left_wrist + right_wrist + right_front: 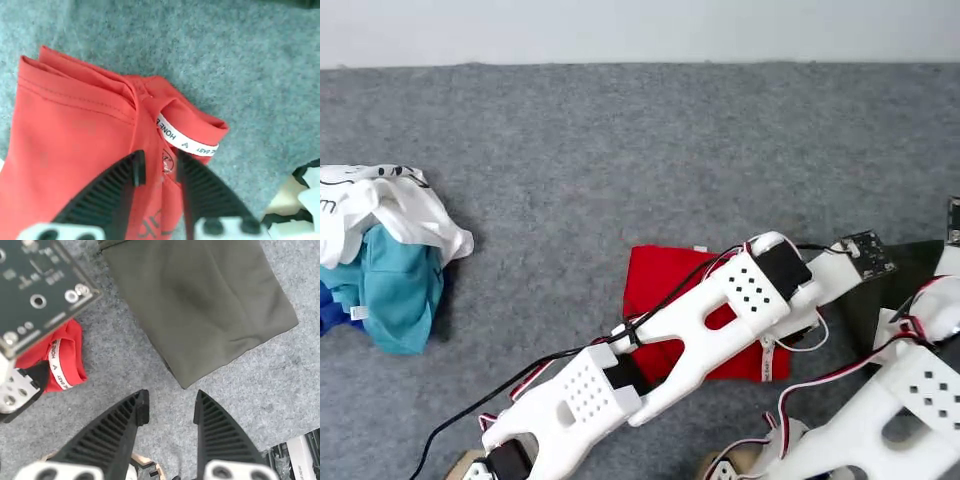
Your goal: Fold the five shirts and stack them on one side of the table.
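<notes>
**One shirt folded, one partly folded, three in a heap**

Your left gripper (pixel 159 172) hangs right over the red shirt (pixel 75 140), close to its neck tag (pixel 187 140). Its fingers (pixel 117 187) are a little apart. You can see red cloth in the gap, so they grip nothing. I think it sits there because the neck end is thick with layers. A pinch there should lift the whole fold and not just one flap.

The red shirt lies only partly folded on the grey mat (pixel 620 150). The green shirt (pixel 200 305) lies just beside the red shirt, already folded. A thin strip of mat runs between them, so they do not touch.

Your right gripper (pixel 170 412) hangs over bare mat, near the red shirt and just off a corner of the green shirt. Its fingers (pixel 117 432) are spread and hold nothing. It looks parked there to keep out of the left arm's way.

The heap (pixel 380 250) is well apart from the red shirt, on the far side from the green one. It is a white, a teal and a blue shirt, all bunched up.

So I think you have one folded, one partly folded and three to go. The red and green ones are not stacked yet. Finishing the fold of the red shirt looks like your next job.
</notes>
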### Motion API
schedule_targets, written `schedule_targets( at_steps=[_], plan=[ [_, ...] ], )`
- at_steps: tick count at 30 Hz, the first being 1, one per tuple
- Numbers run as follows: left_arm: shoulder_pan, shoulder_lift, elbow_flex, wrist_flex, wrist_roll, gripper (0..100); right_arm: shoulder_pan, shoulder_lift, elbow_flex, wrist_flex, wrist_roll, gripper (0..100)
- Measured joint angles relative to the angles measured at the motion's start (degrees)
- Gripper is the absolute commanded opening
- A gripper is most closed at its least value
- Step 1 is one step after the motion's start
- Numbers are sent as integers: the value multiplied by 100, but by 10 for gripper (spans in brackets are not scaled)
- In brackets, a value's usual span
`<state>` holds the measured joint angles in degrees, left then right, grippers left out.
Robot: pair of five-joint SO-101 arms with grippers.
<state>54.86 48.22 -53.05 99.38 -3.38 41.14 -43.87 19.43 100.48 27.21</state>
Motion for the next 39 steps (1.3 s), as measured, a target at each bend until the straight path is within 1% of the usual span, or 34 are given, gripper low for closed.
schedule_targets(
  at_steps=[7,10,13,16,19,20,23,26,28,31,33,36,39],
  plan=[
    [0,-9,0,0,0,135,0,0,185,0,0,162],
    [-176,-299,-167,0,-9,135,0,0,185,0,0,162],
    [-615,-905,-299,0,-9,135,0,0,185,0,0,162],
    [-1213,-1512,-281,0,-9,135,-9,0,185,0,0,162],
    [-1908,-1969,62,0,-9,134,-35,0,185,0,-9,162],
    [-2163,-2066,237,0,-9,134,-158,0,185,0,-9,162],
    [-2998,-2145,862,0,-9,132,-870,0,185,0,-9,162],
    [-3745,-2145,1767,0,-9,130,-2040,176,185,0,-9,160],
    [-4026,-2145,2462,0,26,130,-2910,571,88,0,-9,158],
    [-4088,-2145,3516,-316,9,130,-4141,1433,-387,0,-18,158],
    [-4088,-2145,4123,-677,0,130,-4747,2119,-826,0,-18,158],
    [-4097,-2145,4809,-1196,26,130,-5248,3130,-1547,0,-97,158],
    [-4105,-2145,5266,-1644,26,130,-5556,4000,-2163,0,-387,158]
  ],
)
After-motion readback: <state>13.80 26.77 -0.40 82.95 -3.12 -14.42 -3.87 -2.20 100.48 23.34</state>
